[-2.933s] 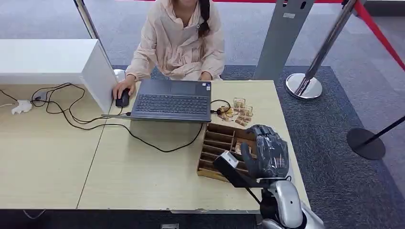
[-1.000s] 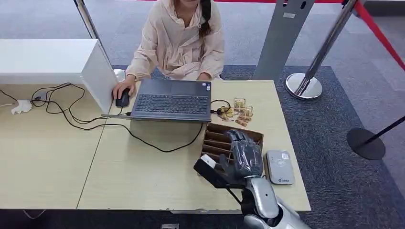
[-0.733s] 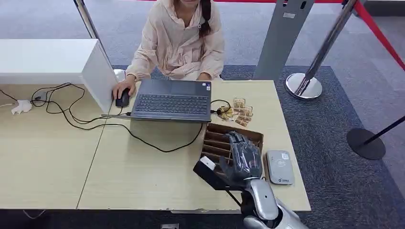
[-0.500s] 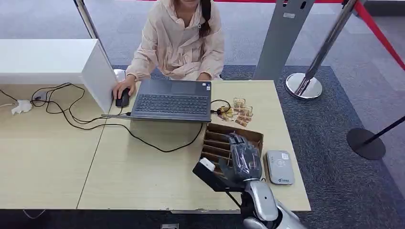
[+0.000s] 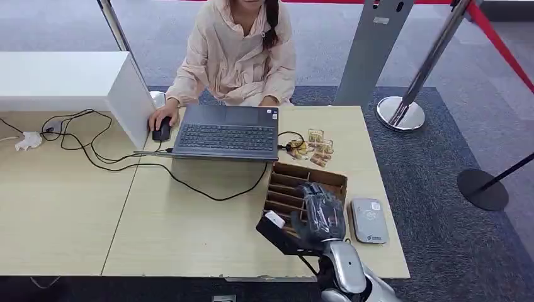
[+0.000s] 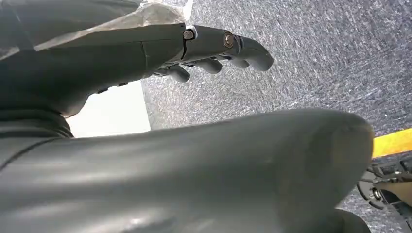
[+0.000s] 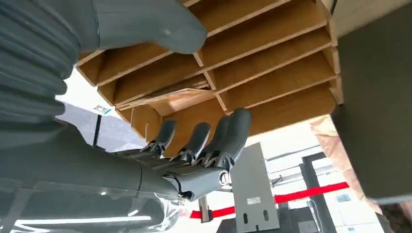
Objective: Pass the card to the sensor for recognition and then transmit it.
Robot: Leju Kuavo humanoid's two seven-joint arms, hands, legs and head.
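Your right hand [image 5: 320, 217] hovers over the near end of the brown slotted wooden card tray [image 5: 284, 184], palm down, and the coming move turns on what lies just under and ahead of its fingers [image 7: 228, 133]: in the right wrist view a thin tan card [image 7: 167, 97] lies flat in one slot, its long axis running along that slot, and the fingertips point toward it but stand apart from it. Those fingers are extended and spread, holding nothing, with the thumb well clear across the slats, so you have yet to reach in and pinch. I judge the card's exposed edge to be the only grip, since the slot walls close it in on both sides. The small grey card reader with its white label [image 5: 368, 221] lies on the pale wooden desk [image 5: 189, 233] just beside the tray on the robot's right, very near this hand, so the right arm serves both pick and scan. Your left hand [image 6: 214, 48] hangs over grey carpet, fingers loosely curled on nothing. Across the desk a person [image 5: 236, 50] sits behind a dark grey open laptop [image 5: 227, 133], one hand on a black mouse [image 5: 162, 130]; a few loose cards [image 5: 315, 148] lie beyond the tray.
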